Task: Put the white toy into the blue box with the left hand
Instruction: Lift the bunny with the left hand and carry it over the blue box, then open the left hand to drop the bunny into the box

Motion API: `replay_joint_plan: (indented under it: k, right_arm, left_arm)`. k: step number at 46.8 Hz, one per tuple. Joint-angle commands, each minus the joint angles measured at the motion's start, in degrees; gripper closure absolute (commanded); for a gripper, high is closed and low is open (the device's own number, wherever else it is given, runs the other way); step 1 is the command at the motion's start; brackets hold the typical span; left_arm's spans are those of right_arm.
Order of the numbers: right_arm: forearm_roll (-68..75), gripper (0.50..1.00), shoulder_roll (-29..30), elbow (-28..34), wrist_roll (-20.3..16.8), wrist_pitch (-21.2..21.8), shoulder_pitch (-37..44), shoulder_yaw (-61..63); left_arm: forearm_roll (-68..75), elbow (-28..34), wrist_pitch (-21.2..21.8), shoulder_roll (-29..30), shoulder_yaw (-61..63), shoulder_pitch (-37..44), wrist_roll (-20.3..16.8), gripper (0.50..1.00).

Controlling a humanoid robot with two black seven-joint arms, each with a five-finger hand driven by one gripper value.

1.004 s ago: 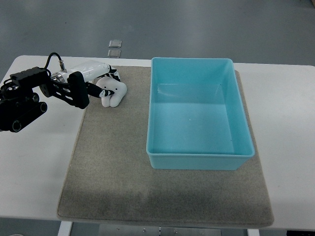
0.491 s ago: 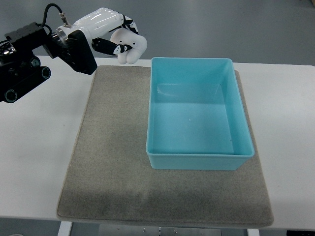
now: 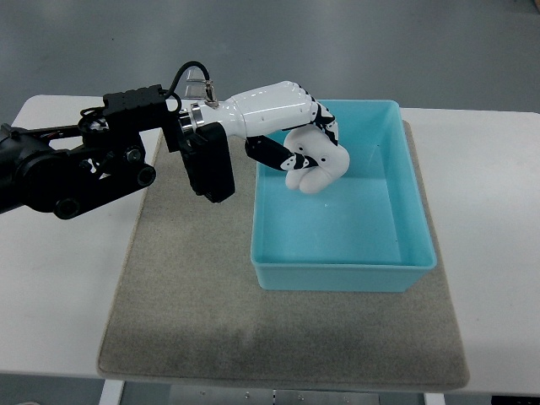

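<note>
My left hand [image 3: 305, 150] reaches in from the left edge and hangs over the blue box [image 3: 408, 268], near its far left part. Its white fingers [image 3: 325, 125] are curled around the white toy [image 3: 319, 169], a rounded lumpy piece held in the air above the box floor. The black forearm [image 3: 84, 169] stretches across the left side of the grey mat [image 3: 186, 295]. The box is open-topped and nothing lies on its visible floor. The right arm does not show.
The mat lies on a white table [image 3: 59, 287], with the box on its right half. Two small clear squares [image 3: 195, 82] lie on the grey floor behind the table, partly hidden by the arm's cable.
The left hand lifted the white toy off the mat's far left corner, then carried it rightwards over the box's left rim to above the box interior.
</note>
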Motion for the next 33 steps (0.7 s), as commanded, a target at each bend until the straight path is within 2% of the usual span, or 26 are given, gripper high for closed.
replay_joint_plan:
  k: [1, 7, 9, 11, 14, 16, 18, 21, 23, 26, 29, 33]
  right_arm:
    - [0.0, 0.564, 0.0, 0.0, 0.0, 0.0, 0.0, 0.0]
    - [0.0, 0.564, 0.0, 0.0, 0.0, 0.0, 0.0, 0.0]
    - [0.0, 0.564, 0.0, 0.0, 0.0, 0.0, 0.0, 0.0]
    - [0.0, 0.564, 0.0, 0.0, 0.0, 0.0, -0.1, 0.0]
    - [0.0, 0.564, 0.0, 0.0, 0.0, 0.0, 0.0, 0.0]
    - [0.0, 0.564, 0.0, 0.0, 0.0, 0.0, 0.0, 0.0]
    - [0.0, 0.564, 0.0, 0.0, 0.0, 0.0, 0.0, 0.0]
    - [0.0, 0.564, 0.0, 0.0, 0.0, 0.1, 0.0, 0.0]
    - [0.0, 0.564, 0.0, 0.0, 0.0, 0.0, 0.0, 0.0]
    - [0.0, 0.564, 0.0, 0.0, 0.0, 0.0, 0.0, 0.0]
    - [0.0, 0.564, 0.0, 0.0, 0.0, 0.0, 0.0, 0.0]
    - [0.0, 0.564, 0.0, 0.0, 0.0, 0.0, 0.0, 0.0]
  left_arm:
    - [0.0, 0.2, 0.0, -0.8, 1.4, 0.1, -0.1, 1.0]
    - [0.1, 0.5, 0.0, -1.9, 2.5, 0.6, 0.0, 1.0]
    - [0.1, 0.4, 0.1, -2.2, 2.5, 1.0, -0.1, 0.977]
    - [0.0, 0.4, 0.1, -2.5, 2.5, 1.2, -0.1, 0.93]
    - [0.0, 0.5, 0.2, -2.6, 2.4, 1.4, -0.1, 0.774]
    - [-0.1, 0.4, 0.2, -2.6, 2.4, 1.5, -0.1, 0.733]
    - [-0.1, 0.3, 0.2, -2.6, 2.4, 1.8, -0.1, 0.718]
    - [-0.5, 0.3, 0.5, -2.6, 2.4, 1.9, 0.0, 0.609]
    - [-0.7, 0.2, 0.6, -2.6, 2.4, 1.9, -0.1, 0.579]
    - [-0.8, 0.3, 0.7, -2.6, 2.4, 2.2, 0.0, 0.57]
    - [-0.9, 0.3, 0.8, -2.6, 2.4, 2.5, -0.1, 0.54]
    - [-1.0, 0.3, 0.8, -2.6, 2.4, 2.6, -0.1, 0.536]
